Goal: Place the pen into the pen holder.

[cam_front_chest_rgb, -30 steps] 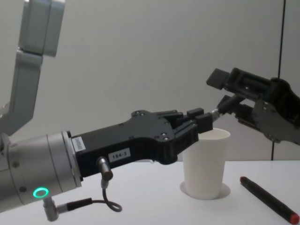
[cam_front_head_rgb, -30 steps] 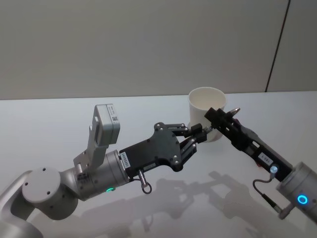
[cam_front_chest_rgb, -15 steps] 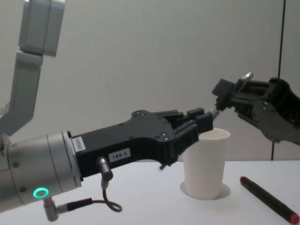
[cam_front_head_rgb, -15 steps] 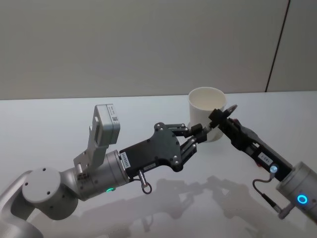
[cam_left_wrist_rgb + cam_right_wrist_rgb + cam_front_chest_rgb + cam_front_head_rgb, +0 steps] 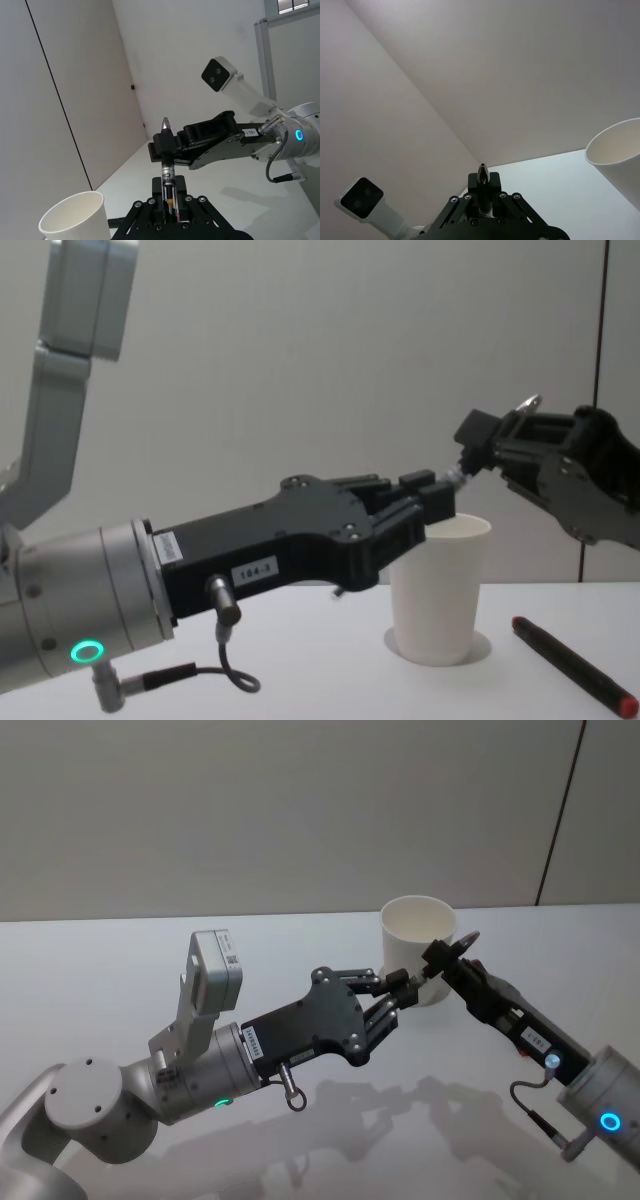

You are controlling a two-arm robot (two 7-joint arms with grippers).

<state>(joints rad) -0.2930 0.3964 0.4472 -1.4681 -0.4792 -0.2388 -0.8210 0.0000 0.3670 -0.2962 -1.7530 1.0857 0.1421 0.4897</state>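
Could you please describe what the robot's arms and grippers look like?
Both arms are rounded silver-grey segments, each with a glowing ring: green on the left arm, blue on the right arm. The left gripper and right gripper are black jointed linkages, with white labels and a thin looped cable each.

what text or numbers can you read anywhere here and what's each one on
"184-3", as best it reads: white sticker on the black body of the left gripper.
Too small to read: small label on the black body of the right gripper.
Too blurred to read: print on the barrel of the pen, which both grippers hold.
No print visible on the pen holder.
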